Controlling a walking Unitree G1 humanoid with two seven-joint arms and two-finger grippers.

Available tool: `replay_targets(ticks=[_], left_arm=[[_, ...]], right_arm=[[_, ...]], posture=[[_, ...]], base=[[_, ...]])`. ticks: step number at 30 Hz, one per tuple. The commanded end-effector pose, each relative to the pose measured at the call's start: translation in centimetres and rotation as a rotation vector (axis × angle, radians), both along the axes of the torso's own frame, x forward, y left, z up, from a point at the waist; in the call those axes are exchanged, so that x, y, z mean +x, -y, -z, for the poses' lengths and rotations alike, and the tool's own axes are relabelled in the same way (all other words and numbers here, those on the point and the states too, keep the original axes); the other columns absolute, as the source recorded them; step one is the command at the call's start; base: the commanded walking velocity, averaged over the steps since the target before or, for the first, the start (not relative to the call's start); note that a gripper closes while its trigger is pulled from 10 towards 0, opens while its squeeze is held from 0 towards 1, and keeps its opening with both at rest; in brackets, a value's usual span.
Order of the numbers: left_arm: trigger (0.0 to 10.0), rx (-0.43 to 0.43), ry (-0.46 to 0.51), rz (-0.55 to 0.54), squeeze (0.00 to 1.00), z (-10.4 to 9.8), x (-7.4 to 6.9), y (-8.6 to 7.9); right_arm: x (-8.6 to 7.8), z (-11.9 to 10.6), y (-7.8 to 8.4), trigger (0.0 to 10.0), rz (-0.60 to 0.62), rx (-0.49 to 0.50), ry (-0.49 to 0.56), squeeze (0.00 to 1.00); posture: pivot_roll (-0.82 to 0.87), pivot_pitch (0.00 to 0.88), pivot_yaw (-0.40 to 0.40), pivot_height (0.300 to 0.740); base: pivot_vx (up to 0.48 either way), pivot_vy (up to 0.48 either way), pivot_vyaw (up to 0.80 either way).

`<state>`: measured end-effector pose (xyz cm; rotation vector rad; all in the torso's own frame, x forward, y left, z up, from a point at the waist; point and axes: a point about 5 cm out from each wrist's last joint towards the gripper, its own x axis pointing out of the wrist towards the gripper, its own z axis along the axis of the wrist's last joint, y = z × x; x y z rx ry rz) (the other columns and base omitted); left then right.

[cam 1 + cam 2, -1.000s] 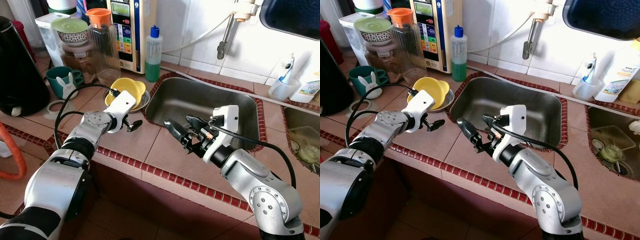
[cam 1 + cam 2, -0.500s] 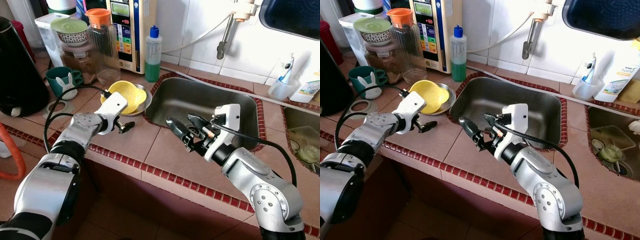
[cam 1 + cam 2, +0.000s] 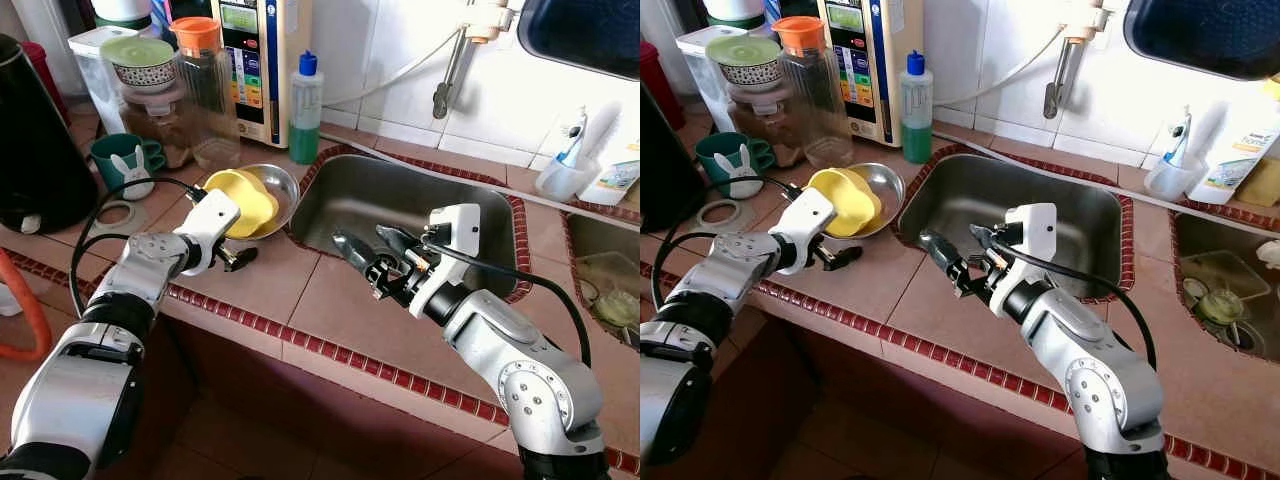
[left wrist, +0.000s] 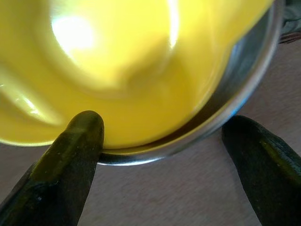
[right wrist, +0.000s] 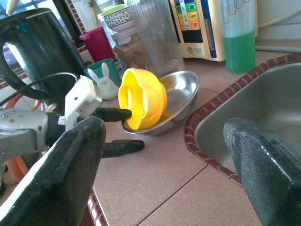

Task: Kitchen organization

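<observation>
**Yellow bowl tipped up in the steel bowl**

While the right gripper just hangs over the counter with its fingers spread apart and nothing in them, the left gripper is right at the near rim of the steel bowl. Its fingers are apart: one finger sits at the rim, in front of the yellow bowl's open side, and the other lies low over the counter just outside it. The yellow bowl is inside the steel one, tilted up on its edge just past the left gripper's tips. The sink is just beyond the right gripper. Further back from the left gripper there's a green soap bottle, a clear jug with an orange lid and a teal mug.
</observation>
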<state>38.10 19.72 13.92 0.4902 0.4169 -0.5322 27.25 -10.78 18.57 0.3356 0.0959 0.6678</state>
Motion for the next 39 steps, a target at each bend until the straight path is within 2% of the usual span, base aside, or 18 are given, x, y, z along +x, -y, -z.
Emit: replay_targets(ticks=[1,17,23,27,31,34,39], left_arm=[[10.0,0.014,-0.015,-0.010,0.00,0.0,-0.1,-0.4],[10.0,0.053,0.028,0.030,0.00,-2.0,-0.3,-0.7],[10.0,0.053,0.094,0.005,0.00,-2.8,-0.5,-0.7],[10.0,-0.018,0.221,-0.069,0.00,-3.5,0.1,0.2],[10.0,-0.074,0.282,-0.109,0.00,-4.1,0.4,1.0],[10.0,-0.097,0.299,-0.112,0.00,-4.3,0.6,1.9],[10.0,-0.083,0.293,-0.069,0.00,-4.2,0.6,2.9]], right_arm=[[0.4,-0.3,0.3,10.0,0.020,-0.012,0.016,0.00],[0.6,-0.3,0.4,10.0,0.021,-0.014,0.022,0.00],[0.7,-0.2,0.4,10.0,0.024,-0.015,0.023,0.00],[0.9,-0.3,0.3,10.0,0.026,-0.013,0.027,0.00],[1.0,-0.5,0.2,10.0,0.030,-0.012,0.034,0.00],[1.1,-0.5,0.3,10.0,0.033,-0.015,0.037,0.00],[1.0,-0.5,0.6,10.0,0.042,-0.021,0.037,0.00]], posture=[[0.18,0.000,-0.023,0.740],[0.20,0.000,-0.026,0.740],[0.20,0.000,-0.029,0.740],[0.20,0.000,-0.033,0.740],[0.20,0.000,-0.033,0.740],[0.19,0.000,-0.032,0.740],[0.18,0.000,-0.029,0.740]], base=[[0.000,0.000,0.00],[0.000,0.000,0.00],[0.000,0.000,0.00],[0.000,0.000,0.00],[0.000,0.000,0.00],[0.000,0.000,0.00],[0.000,0.000,0.00]])
